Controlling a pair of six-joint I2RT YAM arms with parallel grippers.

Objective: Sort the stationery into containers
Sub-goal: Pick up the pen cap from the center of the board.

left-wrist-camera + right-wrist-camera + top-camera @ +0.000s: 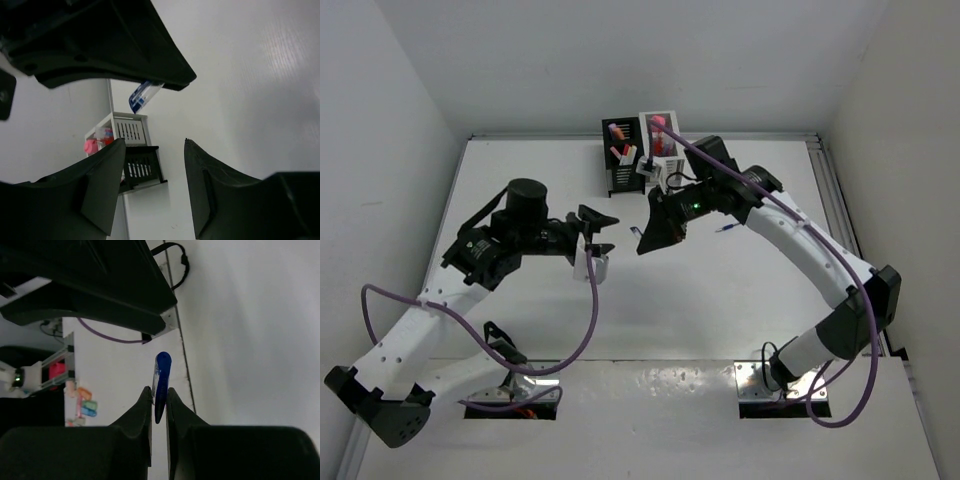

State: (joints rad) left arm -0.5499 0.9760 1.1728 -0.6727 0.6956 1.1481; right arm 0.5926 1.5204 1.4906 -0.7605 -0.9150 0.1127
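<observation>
- Your left gripper (601,233) hovers over the table (520,170) left of centre. Its jaws are partly open with nothing between them, and the left wrist view shows the black holder and bare table in the gap between the fingers (107,175).
- At the far edge of the table, the black holder (620,170) stands upright with orange and pink pieces sticking up out of its open top.
- Just right of your left gripper, and close to it without touching, your right gripper (644,236) is clenched on a blue pen (161,374).
- The right wrist view shows that pen pinched between the two fingertips. Its long axis runs straight out along the fingers, and its rounded blue end points away from the camera.
- The left wrist view shows the same pen poking out under the right gripper and slanting down toward the holders. In the top view you see only a sliver of it.
- The white holder (665,150) touches the black one on its right, with a pink item standing in it.
- Further right, a thin blue-ended piece (725,230) lies flat on the table beside your right arm. Its long axis runs roughly left to right.
</observation>
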